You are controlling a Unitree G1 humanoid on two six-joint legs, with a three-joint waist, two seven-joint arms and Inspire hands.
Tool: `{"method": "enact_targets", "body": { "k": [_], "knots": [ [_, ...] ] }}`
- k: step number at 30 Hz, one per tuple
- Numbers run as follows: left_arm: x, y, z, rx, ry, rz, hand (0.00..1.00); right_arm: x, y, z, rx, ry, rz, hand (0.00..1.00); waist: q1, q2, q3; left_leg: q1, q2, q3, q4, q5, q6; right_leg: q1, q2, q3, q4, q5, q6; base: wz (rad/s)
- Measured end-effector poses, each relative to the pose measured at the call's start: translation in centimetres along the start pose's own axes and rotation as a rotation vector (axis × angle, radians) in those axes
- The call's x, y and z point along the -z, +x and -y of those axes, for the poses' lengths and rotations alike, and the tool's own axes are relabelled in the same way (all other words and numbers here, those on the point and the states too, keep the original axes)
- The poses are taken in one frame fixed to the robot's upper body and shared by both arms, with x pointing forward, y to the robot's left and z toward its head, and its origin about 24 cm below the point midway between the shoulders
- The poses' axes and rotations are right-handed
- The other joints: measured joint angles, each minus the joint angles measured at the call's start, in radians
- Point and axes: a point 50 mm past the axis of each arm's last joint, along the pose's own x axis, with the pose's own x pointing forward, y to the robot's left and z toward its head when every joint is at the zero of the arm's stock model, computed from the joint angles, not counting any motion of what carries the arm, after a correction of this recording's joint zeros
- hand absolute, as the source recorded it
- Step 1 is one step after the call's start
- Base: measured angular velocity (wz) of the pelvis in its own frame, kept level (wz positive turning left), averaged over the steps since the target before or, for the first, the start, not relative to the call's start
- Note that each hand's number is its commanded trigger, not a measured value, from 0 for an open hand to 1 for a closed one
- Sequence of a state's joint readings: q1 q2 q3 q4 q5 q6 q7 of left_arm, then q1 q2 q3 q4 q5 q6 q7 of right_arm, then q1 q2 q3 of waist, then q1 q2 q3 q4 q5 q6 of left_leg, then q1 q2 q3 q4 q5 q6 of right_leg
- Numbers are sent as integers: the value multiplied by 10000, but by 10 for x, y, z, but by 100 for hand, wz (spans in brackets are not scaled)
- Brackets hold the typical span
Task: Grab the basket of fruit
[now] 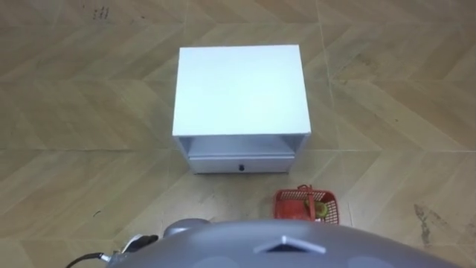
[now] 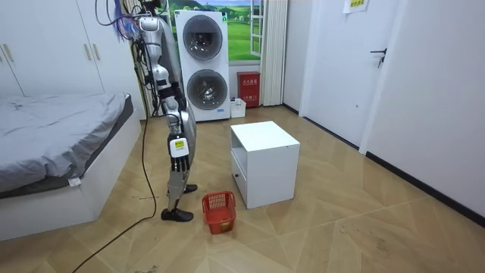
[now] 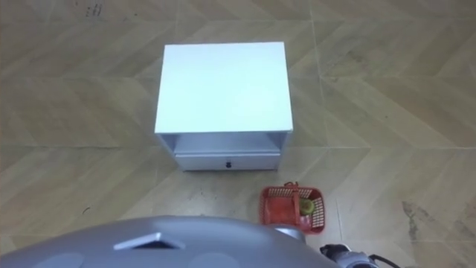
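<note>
Our right hand (image 2: 177, 152) is hanging beside the thigh in the room view, carrying nothing. It is open. Our left hand (image 1: 141, 241) is peeping in at the lower left of the left eye view (little more than its back), so we cannot tell whether it is open or closed.

We are standing upright before the white cabinet (image 1: 242, 89), facing its front, where the drawer (image 1: 239, 164) is sitting shut under an open shelf. The fruit basket (image 1: 306, 205) is resting upright on the wooden floor (image 1: 401, 112). It is lying near our feet on our right side, off the cabinet's front right corner and apart from it. A green fruit (image 1: 321, 211) is lying inside.

We are judging the task to be only at its start, with the reach not yet begun and the basket untouched. The next move is calling for a deep bend or squat, since the basket is sitting at floor level far below the hand. After that we are expecting to bring the right hand down to the basket's handle and curl round it. The lift should then be going straight up, with the basket kept level so the fruit is not rolling out.
</note>
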State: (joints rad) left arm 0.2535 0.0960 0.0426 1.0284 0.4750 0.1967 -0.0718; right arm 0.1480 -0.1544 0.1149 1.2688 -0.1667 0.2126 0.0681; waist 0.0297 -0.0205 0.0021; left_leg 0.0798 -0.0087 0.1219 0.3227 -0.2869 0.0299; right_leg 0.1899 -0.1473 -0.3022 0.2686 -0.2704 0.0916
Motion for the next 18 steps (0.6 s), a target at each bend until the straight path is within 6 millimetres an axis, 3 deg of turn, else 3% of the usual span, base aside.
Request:
{"method": "enact_targets", "body": {
  "k": [2, 7, 11, 12, 14, 16, 18],
  "knots": [
    [-2, 0, -1, -22, -8, 50, 0, -3, 0, 1, 52, 45, 91, 0, -3, -38, -21, -276, -14, -25, 309, -118, 95, -253, -91, 1, 412, -9, 17, 5],
    [-8, 1, -7, -189, -113, 193, 0, -7, -1, 4, 143, 368, 329, 0, 32, -16, 21, -1087, 66, -13, 1378, -508, 430, -1135, -287, 60, 1403, 23, 49, 2],
    [-10, 1, -14, -371, -304, 356, 0, -17, -3, 9, 297, 317, 650, 0, 114, -19, -11, -1908, 130, 237, 1787, -567, 681, -2234, -448, 350, 2247, 293, 108, -23],
    [-10, 1, -17, -499, -438, 395, 0, -24, -4, 12, 397, 342, 838, 0, 132, 52, -10, -2174, 174, 434, 1881, -525, 823, -2657, -613, 394, 2902, 298, 44, -10],
    [-11, 1, -22, -669, -440, 482, 0, -26, -4, 14, 581, 413, 912, 0, 192, -60, 24, -2411, 80, 457, 2031, -511, 958, -2985, -1012, 560, 4997, 278, -87, -4],
    [-15, 1, -27, -852, -407, 751, 0, -28, -5, 21, 980, 322, 962, 0, 765, -162, 13, -2949, 67, 665, 2266, -506, 1032, -2926, -1351, 1028, 7104, 430, -211, -28],
    [-21, 0, -33, -1127, -401, 1000, 0, -33, -7, 31, 1386, 320, 1068, 0, 935, -301, -33, -3609, 46, 682, 2534, -404, 1082, -2719, -1565, 1147, 7466, 684, -243, -15]
  ]
}}
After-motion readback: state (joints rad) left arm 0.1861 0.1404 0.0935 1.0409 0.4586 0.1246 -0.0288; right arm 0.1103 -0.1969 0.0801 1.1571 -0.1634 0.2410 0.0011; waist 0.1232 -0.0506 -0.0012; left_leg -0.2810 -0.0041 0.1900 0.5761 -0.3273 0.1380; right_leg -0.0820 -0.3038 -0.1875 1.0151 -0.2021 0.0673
